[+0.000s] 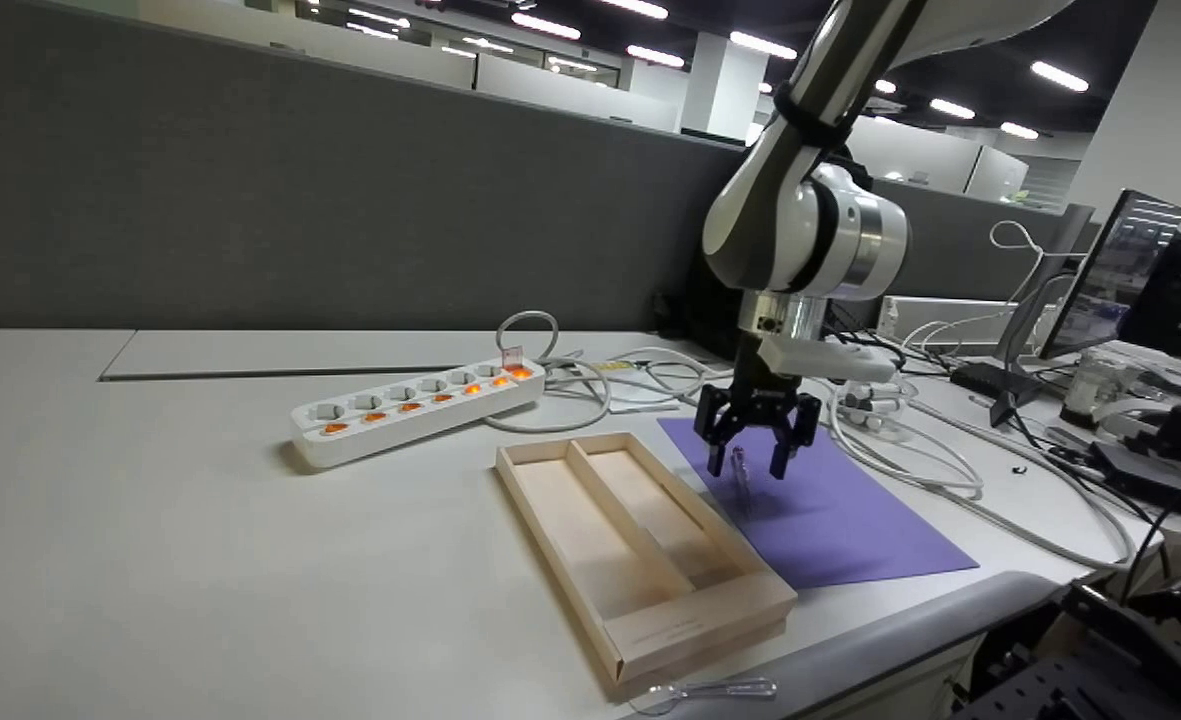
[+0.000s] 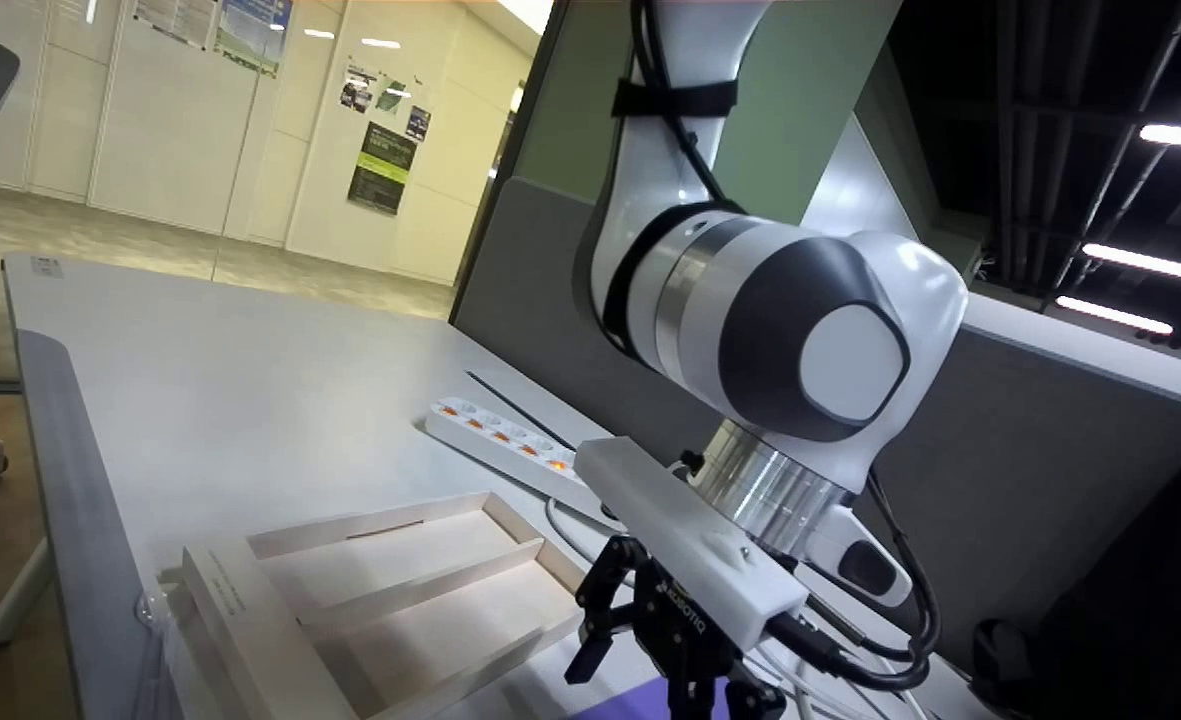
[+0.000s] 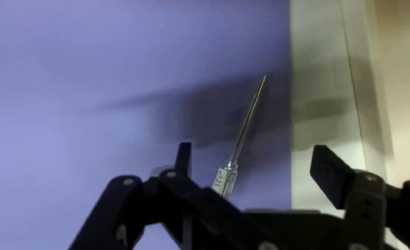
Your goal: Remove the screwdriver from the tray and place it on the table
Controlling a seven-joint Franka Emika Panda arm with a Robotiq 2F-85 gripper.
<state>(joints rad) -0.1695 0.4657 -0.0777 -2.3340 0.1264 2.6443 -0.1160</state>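
The screwdriver [image 3: 244, 130] has a thin metal shaft and a clear handle with a white label. It lies on the purple sheet beside the tray in the wrist view, its handle end hidden by a finger. It also shows in an exterior view [image 1: 741, 478]. My gripper [image 1: 748, 466] is open above it, holding nothing; the screwdriver lies between the fingertips in the wrist view [image 3: 252, 152]. The light-wood tray [image 1: 702, 622] has two long compartments with nothing seen in them; its wall also shows in an exterior view [image 2: 275, 625]. The table [image 1: 250, 560] is pale grey-white.
The purple sheet [image 1: 850, 530] lies along the tray's side. A white power strip [image 1: 420, 412] stands behind the tray, with white cables [image 1: 910, 470] beyond. A clear-handled item [image 1: 710, 690] lies at the table's front edge. A grey partition [image 1: 350, 200] stands at the back.
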